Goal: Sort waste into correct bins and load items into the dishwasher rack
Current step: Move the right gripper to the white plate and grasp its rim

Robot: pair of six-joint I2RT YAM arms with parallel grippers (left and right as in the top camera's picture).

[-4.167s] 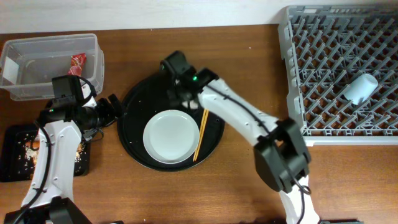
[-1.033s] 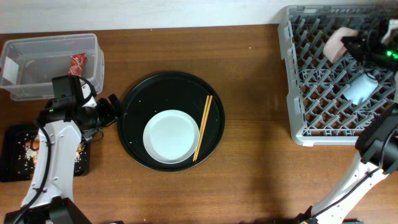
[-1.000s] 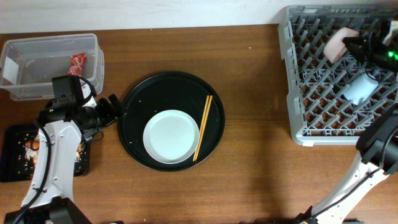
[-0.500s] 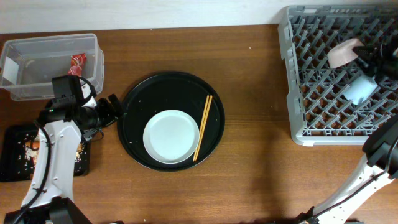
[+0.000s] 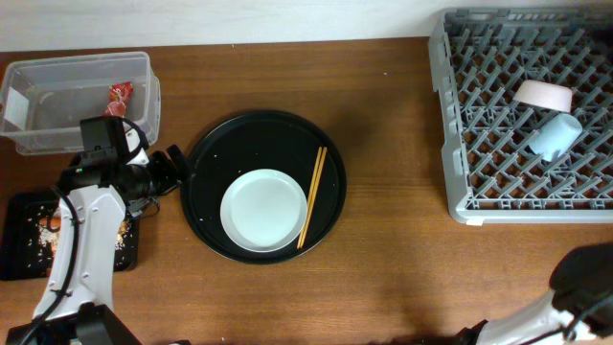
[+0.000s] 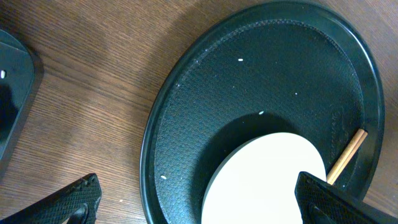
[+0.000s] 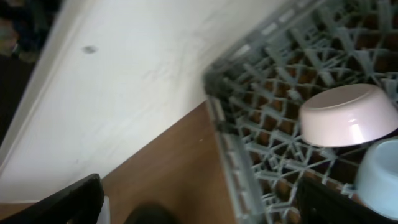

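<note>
Pale pink bowl (image 5: 543,95) is out of the right claw (image 7: 205,202) now. A second ago it was pinched in the air over the far side of the rack (image 5: 450,115). Now it sits rim-down on the pegs, just beside the light blue cup (image 5: 556,136). I can't tell if the two actually touch.

The right claw has let go and pulled back from the rack. In its own wrist view the fingers are spread wide with nothing between them, and the bowl sits well ahead of it. The overhead only catches the arm's lower part at the tabletop's near right corner.

The left side hasn't budged. The left claw (image 5: 175,165) is wide open and empty, hanging just off the left rim of the round black tray (image 5: 206,163), near the clear tub (image 5: 77,59) with the red wrapper (image 5: 119,98) in it.

For the task, I'd say bowl and cup are both loaded, with the rack parked at the far right corner of the tabletop. That leaves the plate (image 5: 263,210) and the chopsticks (image 5: 312,196), both on the round tray mid-tabletop, chopsticks lying along the plate's right side. The waste part looks about done, with scraps on the flat black tray (image 5: 19,240) by the left edge. My guess is the plate goes next.
</note>
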